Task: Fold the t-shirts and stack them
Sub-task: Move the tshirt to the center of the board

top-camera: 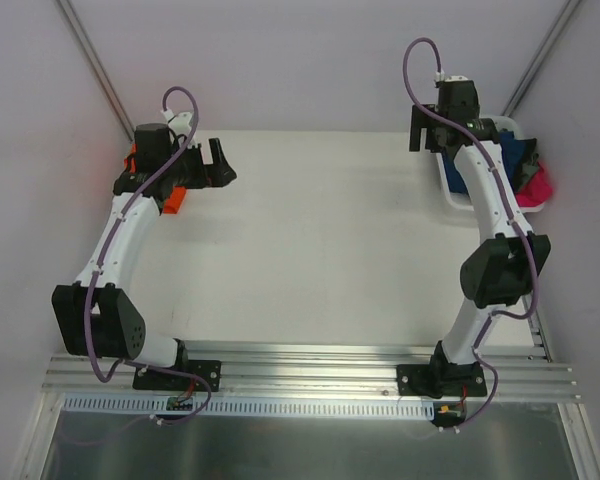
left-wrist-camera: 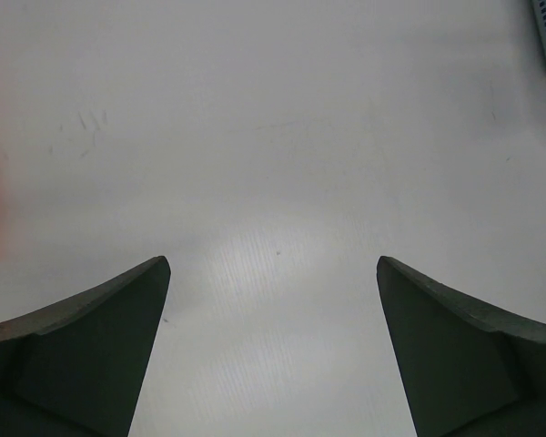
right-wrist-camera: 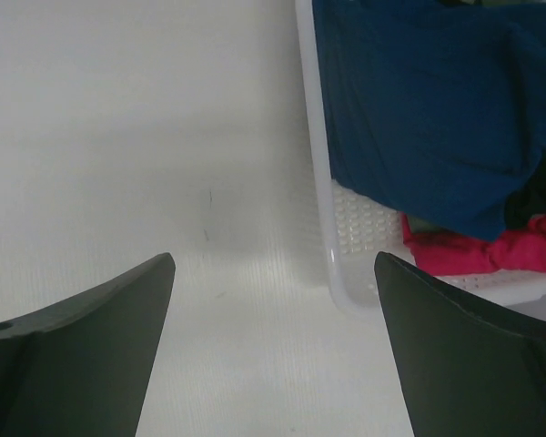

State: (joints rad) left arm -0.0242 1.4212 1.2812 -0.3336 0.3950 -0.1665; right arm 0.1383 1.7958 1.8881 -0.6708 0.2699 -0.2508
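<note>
Left gripper (top-camera: 220,162) and right gripper (top-camera: 420,128), top view: both above the table (top-camera: 320,250). The orange t-shirt (top-camera: 173,198) lies at 8 o'clock from the left gripper; the navy t-shirt (top-camera: 515,150), in a basket (top-camera: 458,195), lies at 3 o'clock from the right gripper.
Left wrist: jaws spread wide, empty; an orange edge at 9 o'clock.
Right wrist: jaws spread wide, empty; perforated plastic basket at 2 o'clock, with crumpled navy t-shirt above magenta cloth (right-wrist-camera: 491,250).

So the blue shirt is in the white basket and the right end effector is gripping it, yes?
Not quite. The blue shirt does lie in the white basket, but the right end effector is open and grips nothing; the right wrist view shows it.
</note>
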